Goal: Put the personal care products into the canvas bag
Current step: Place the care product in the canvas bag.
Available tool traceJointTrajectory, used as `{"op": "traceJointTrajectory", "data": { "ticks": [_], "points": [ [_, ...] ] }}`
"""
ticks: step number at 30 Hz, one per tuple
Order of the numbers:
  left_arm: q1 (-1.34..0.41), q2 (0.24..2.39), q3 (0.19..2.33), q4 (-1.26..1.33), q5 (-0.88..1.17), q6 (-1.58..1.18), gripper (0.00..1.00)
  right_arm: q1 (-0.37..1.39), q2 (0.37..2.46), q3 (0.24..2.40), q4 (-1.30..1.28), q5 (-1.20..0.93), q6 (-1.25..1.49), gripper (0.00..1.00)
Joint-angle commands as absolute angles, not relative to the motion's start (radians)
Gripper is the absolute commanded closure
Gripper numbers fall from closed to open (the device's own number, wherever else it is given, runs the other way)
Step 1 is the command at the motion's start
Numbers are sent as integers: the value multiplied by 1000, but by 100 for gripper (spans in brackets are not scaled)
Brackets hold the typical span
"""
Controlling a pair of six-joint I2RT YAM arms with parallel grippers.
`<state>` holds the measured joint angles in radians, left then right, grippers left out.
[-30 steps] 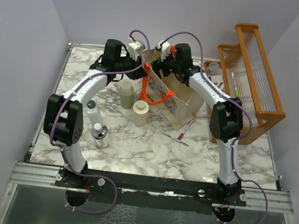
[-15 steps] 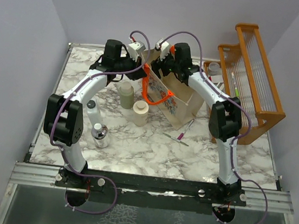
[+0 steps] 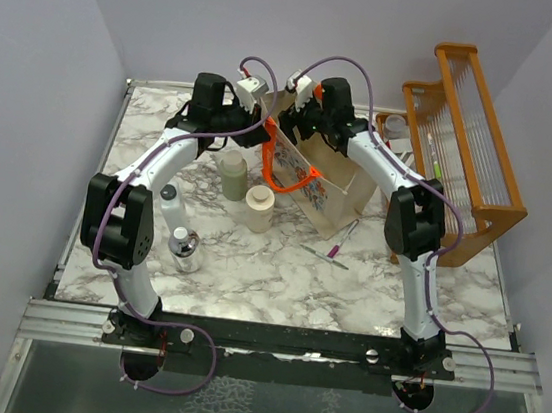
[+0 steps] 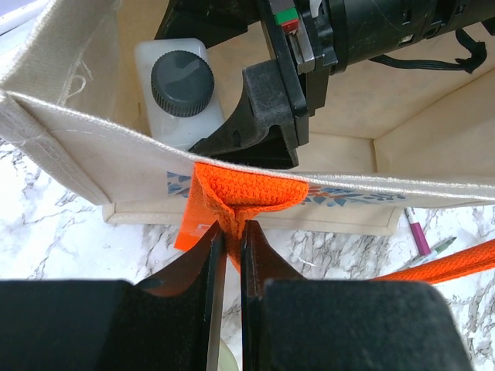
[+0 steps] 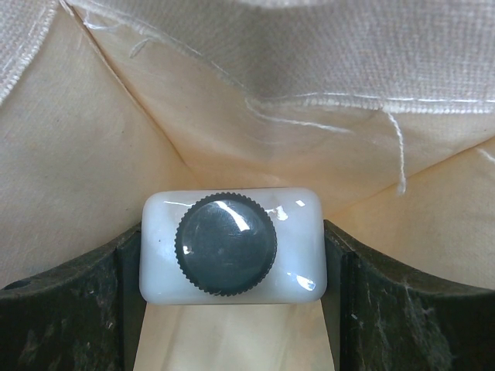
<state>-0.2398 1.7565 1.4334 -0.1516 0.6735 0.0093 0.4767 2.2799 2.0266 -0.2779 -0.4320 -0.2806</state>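
left tool (image 4: pixel 232 239): we pinch the bag (image 4: pixel 93 147) by its tab (image 4: pixel 246 197), jaws nearly shut | right tool (image 5: pixel 232 263): we grip the bottle (image 5: pixel 226 243) wide, upright, inside the bag | bag floor lies straight below; right arm releases

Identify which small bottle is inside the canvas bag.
The white plastic bottle with the dark ribbed cap, gripped by the right claw; the others stand on the marble table.

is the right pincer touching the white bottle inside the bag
Touching. The right wrist view shows the right pincer with fingers flush against both sides of the white bottle, no gap, inside the canvas bag.
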Motion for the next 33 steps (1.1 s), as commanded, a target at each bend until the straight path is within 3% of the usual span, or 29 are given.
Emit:
{"op": "traceJointTrajectory", "data": {
  "ticks": [1, 5, 10, 31, 33],
  "points": [
    [-242, 1771, 1449, -156, 656, 13, 100, 472, 2249, 2082, -238, -410, -307, 24],
    [-243, 1773, 1453, -158, 653, 9, 100, 472, 2243, 2088, -242, -410, -304, 11],
    [-243, 1775, 1454, -158, 649, 4, 100, 472, 2223, 2094, -242, -409, -302, 4],
    [-243, 1773, 1453, -144, 634, -12, 100, 469, 2002, 1965, -207, -352, -351, 3],
    [-243, 1767, 1450, -135, 629, -13, 96, 463, 1972, 1945, -208, -347, -355, 3]
  ]
}}
